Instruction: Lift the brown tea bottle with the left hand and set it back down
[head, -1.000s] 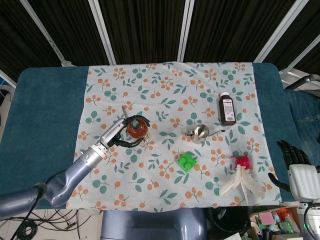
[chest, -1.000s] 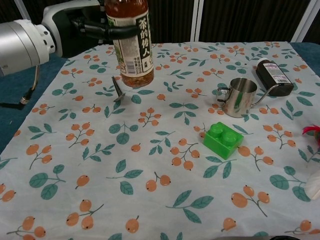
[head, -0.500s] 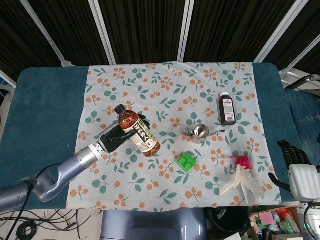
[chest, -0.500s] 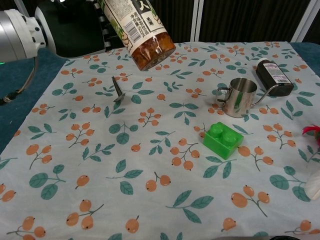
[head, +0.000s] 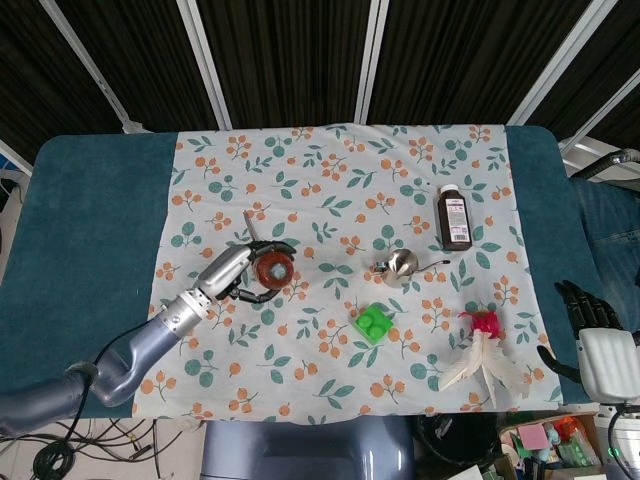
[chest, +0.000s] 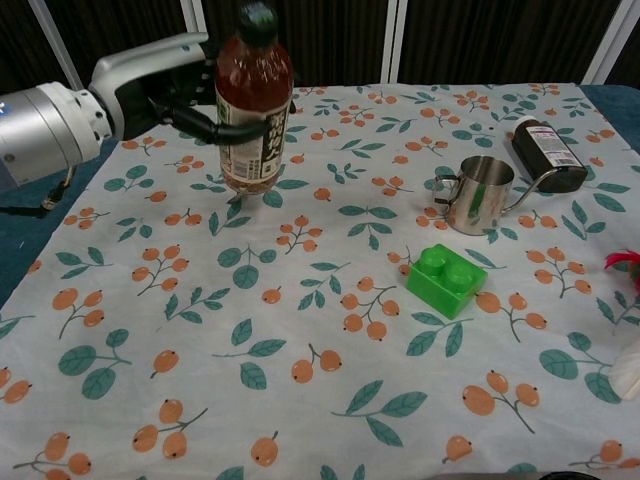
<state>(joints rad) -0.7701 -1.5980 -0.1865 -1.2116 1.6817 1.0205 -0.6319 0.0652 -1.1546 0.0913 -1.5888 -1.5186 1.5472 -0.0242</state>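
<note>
The brown tea bottle (chest: 252, 105) stands upright with a dark cap and a white label, over the left part of the flowered cloth (chest: 330, 400). My left hand (chest: 175, 88) grips it around the middle, with fingers (chest: 243, 128) wrapped across the label. Its base is in the air above the cloth; it does not touch. From above, in the head view, the bottle (head: 271, 268) shows as a brown disc in my left hand (head: 238, 272). My right hand (head: 587, 306) hangs off the table's right edge, holding nothing.
A steel cup (chest: 472, 193) with a long handle stands right of centre, with a green brick (chest: 447, 281) in front of it. A dark medicine bottle (chest: 545, 152) lies at the far right. A red and white feather toy (head: 484, 352) lies near the front right.
Half a second ago the bottle was raised and tilted over to the left. Now it is upright again and lower, in the air above the cloth, still in my left hand.
</note>
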